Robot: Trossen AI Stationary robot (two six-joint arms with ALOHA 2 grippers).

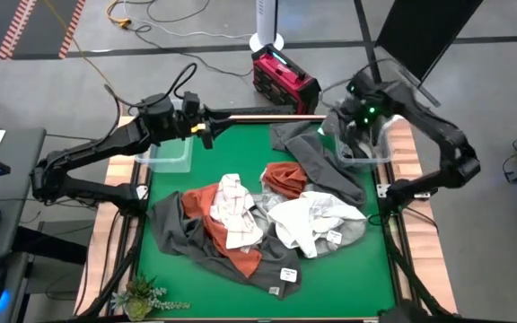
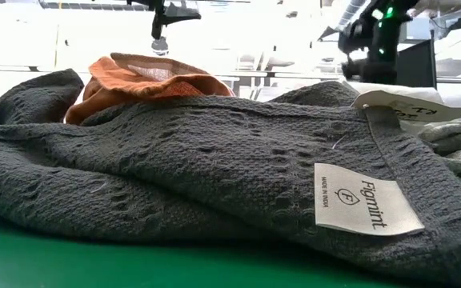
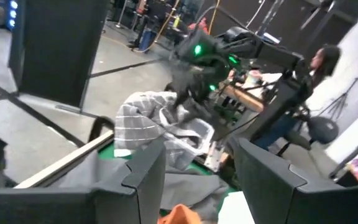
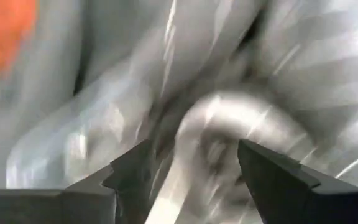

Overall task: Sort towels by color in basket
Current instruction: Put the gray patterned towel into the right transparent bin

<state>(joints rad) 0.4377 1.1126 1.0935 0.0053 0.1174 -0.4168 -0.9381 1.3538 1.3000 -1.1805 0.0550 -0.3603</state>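
Observation:
A heap of towels lies on the green table point(image 1: 240, 144): dark grey point(image 1: 317, 160), rust orange point(image 1: 285, 178), white point(image 1: 308, 220), white with grey checks point(image 1: 236, 211), another dark grey point(image 2: 174, 160) and light grey point(image 1: 353, 231). Clear bins stand at the far left point(image 1: 164, 154) and far right point(image 1: 372, 154). A checked towel point(image 3: 143, 118) lies in the right bin and droops over its rim. My right gripper point(image 4: 191, 168) stands open, pointing down just above that towel. My left gripper point(image 3: 197, 165) is open and level, high over the far left with nothing between its fingers. My right gripper has its fingers point(image 4: 135, 174) spread over a hump of the checked towel point(image 4: 222, 124) from above. Blur hides whether they touch the cloth. The towel rests in the bin, not lifted.
A red case point(image 1: 285, 79) stands on the floor beyond the far edge. A small plant point(image 1: 137, 296) sits at the near left corner. The wooden frame point(image 1: 411, 233) rims the table. A person point(image 3: 322, 62) sits in the room beyond.

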